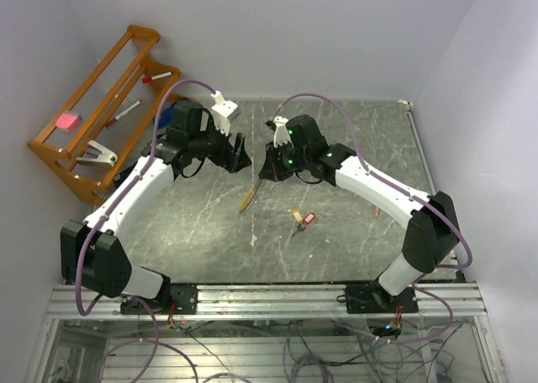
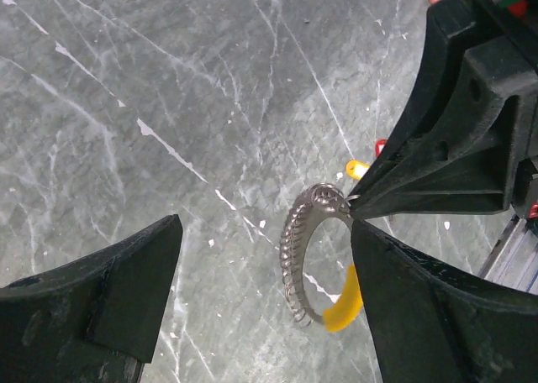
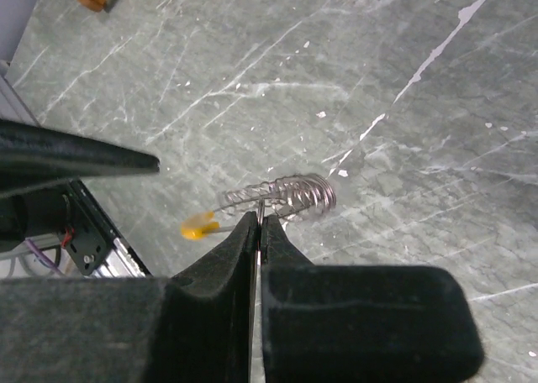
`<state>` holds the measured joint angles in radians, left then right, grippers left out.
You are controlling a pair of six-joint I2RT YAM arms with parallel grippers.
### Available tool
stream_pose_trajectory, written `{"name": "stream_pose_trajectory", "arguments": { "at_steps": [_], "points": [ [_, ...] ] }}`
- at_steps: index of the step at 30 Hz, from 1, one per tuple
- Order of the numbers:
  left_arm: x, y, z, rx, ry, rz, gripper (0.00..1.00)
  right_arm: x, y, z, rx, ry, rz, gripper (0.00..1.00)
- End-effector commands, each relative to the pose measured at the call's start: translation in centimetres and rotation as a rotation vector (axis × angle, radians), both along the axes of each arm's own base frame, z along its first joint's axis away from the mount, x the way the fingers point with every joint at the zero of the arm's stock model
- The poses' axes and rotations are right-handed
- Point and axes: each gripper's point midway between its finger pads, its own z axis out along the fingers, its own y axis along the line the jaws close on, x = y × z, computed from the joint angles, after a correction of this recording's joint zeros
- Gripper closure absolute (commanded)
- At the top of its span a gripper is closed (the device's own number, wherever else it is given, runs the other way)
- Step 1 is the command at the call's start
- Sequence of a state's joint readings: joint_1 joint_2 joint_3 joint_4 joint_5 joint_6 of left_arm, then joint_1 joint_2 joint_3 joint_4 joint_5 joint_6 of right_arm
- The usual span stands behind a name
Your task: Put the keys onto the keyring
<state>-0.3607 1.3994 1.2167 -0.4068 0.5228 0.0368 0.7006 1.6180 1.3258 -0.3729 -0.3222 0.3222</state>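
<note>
Item: silvery coiled metal keyring (image 2: 296, 261), likely light, stiff and slippery. Your right gripper (image 3: 259, 225) pinches its end; the released left gripper (image 2: 265, 257) flanks the coil, so grasp there.

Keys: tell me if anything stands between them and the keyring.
Nothing visible does. The keys lie on bare table; the keyring is pinched in the shut right gripper close by, with only marble between. The open left gripper is on the ring's far side.
</note>
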Motion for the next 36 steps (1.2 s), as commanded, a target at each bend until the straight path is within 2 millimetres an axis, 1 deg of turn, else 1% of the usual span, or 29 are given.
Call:
{"name": "stream_pose_trajectory", "arguments": {
  "at_steps": [1,3,6,10,14,18,21,28,32,36],
  "points": [
    [0.1,-0.8,2.4,-0.024,-0.059,-0.013,0.07,1.0,-0.3,3.0,0.011,-0.061,-0.043,1.0],
    [0.6,-0.2,2.4,0.006,-0.077,0.016,0.07,1.3,-0.5,3.2,0.001,-0.069,-0.06,1.0],
    [0.1,-0.3,2.4,0.002,-0.07,0.001,0.07,1.7,-0.8,3.8,-0.002,-0.073,-0.094,1.0],
    [-0.9,-1.2,2.0,-0.037,-0.039,-0.047,0.07,2.1,-1.0,4.8,-0.002,-0.081,-0.131,1.0],
    [-1.4,-2.3,2.5,-0.067,-0.03,-0.094,0.07,2.3,-0.9,5.5,0.011,-0.084,-0.144,1.0],
    [-2.7,-3.9,3.3,-0.096,-0.018,-0.174,0.07,2.4,-0.7,5.8,0.023,-0.079,-0.154,1.0],
    [-3.6,-4.6,3.0,-0.085,-0.015,-0.205,0.06,2.5,-0.6,6.4,0.035,-0.086,-0.161,1.0],
    [-3.7,-5.0,2.4,-0.064,-0.02,-0.209,0.06,2.5,-0.1,7.5,0.067,-0.086,-0.161,1.0],
    [-3.5,-4.9,1.8,-0.034,-0.033,-0.193,0.06,2.3,0.4,8.4,0.101,-0.078,-0.15,1.0],
    [-3.3,-4.5,1.5,-0.011,-0.051,-0.181,0.06,1.3,1.4,9.6,0.155,-0.06,-0.084,1.0]
  ]
}}
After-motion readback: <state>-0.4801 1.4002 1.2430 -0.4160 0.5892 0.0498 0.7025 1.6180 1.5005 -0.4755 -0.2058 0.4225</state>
